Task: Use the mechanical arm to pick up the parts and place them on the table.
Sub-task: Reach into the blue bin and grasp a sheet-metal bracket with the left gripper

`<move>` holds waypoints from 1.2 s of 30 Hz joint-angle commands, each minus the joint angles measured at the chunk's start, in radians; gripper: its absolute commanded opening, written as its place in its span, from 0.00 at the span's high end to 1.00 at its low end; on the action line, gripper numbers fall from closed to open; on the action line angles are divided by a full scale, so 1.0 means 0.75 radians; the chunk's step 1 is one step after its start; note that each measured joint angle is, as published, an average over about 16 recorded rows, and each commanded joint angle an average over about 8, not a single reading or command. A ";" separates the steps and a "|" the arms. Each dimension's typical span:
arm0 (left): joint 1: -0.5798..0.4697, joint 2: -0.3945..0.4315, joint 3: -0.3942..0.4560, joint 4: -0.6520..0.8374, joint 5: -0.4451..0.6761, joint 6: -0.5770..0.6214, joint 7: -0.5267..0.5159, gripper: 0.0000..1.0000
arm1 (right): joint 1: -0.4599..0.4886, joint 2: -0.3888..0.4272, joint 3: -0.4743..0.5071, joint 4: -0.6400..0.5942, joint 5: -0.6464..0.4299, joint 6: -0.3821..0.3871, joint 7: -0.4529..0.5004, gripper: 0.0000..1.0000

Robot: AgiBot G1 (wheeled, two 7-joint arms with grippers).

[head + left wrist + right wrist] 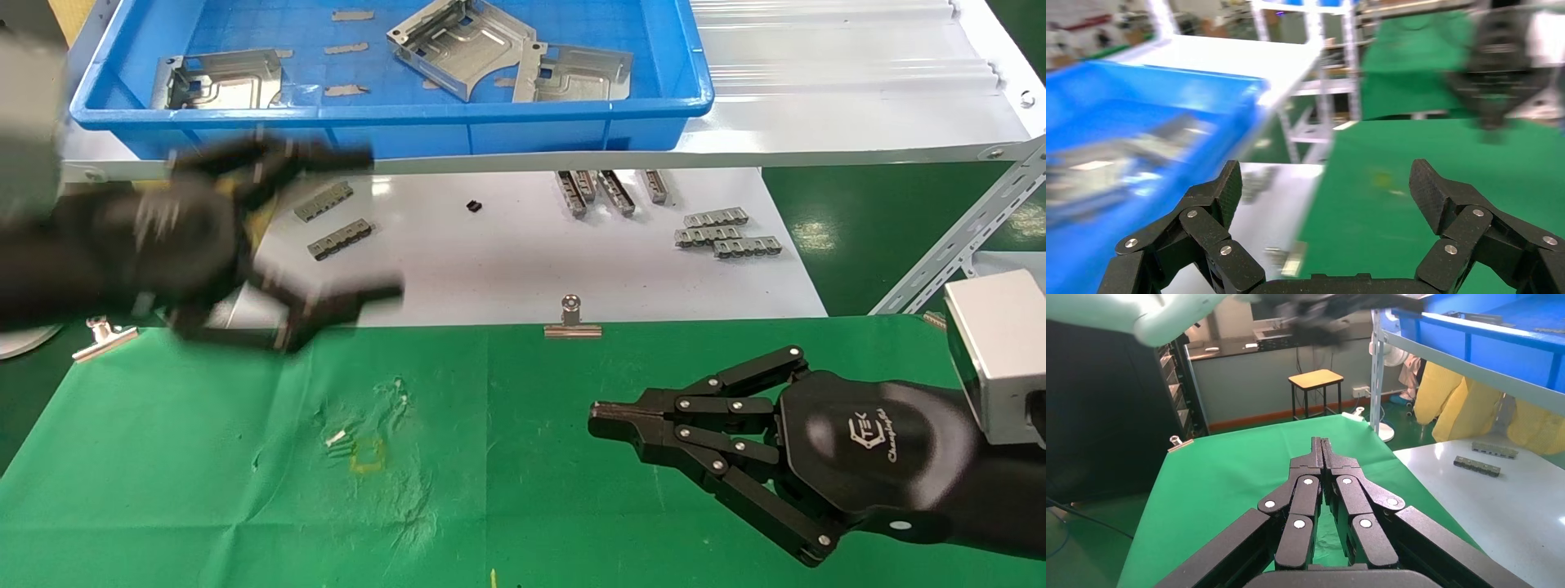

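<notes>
So the left gripper (359, 224) is up in front of the blue bin (572, 122) with its jaws spread wide and nothing in them, looks like it's on its way in for a grab. Three metal plates (462, 45) are sitting in the bin, none on the green table (204, 490) yet, so I'd say the job's barely started. The right gripper (601, 416) is just parked high over the cloth, jaws pinched shut and empty. Tip for this step: the nearest plate (221, 82) lies at the bin's left end, so come down over the bin wall rather than through it, line the fingers (1226, 187) up across a bent edge, and don't squeeze until the plate's properly between them. Thin sheet metal probably slips if you only catch a corner.
</notes>
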 commanded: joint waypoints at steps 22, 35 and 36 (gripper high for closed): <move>-0.719 0.747 0.217 1.229 0.536 -0.851 0.175 1.00 | 0.000 0.000 0.000 0.000 0.000 0.000 0.000 0.17; -0.725 0.762 0.255 1.246 0.571 -0.827 0.095 1.00 | 0.000 0.000 0.000 0.000 0.000 0.000 0.000 0.00; -0.725 0.761 0.257 1.244 0.573 -0.825 0.091 1.00 | 0.000 0.000 0.000 0.000 0.000 0.000 0.000 0.00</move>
